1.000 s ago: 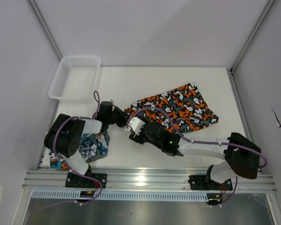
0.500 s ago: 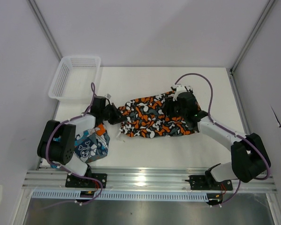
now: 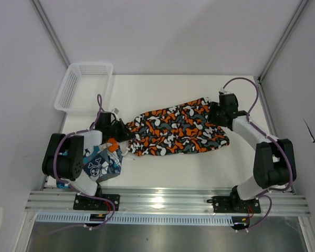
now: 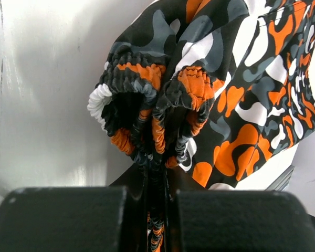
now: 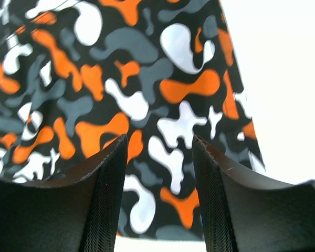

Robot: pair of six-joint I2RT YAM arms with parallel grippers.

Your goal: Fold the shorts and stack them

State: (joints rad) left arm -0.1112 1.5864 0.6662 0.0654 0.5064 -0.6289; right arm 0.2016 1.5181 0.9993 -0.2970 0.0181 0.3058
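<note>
Orange, black, white and grey camouflage cloth shorts (image 3: 176, 131) lie stretched across the table (image 3: 163, 89) middle, elastic waistband (image 4: 147, 100) pinched in the closed left jaws as an anchor, right jaws half-parted and empty over the right-edge hem, likely to flatten; teal skull-patchwork shorts (image 3: 102, 165) wait at the near-left corner.

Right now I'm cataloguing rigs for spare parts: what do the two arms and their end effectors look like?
The left arm and right arm each have white links between chunky black joint housings. A purple cable loops along each. The left end effector has blocky matte-black fingers. The right end effector has curved black fingers with finely textured inner faces.
</note>
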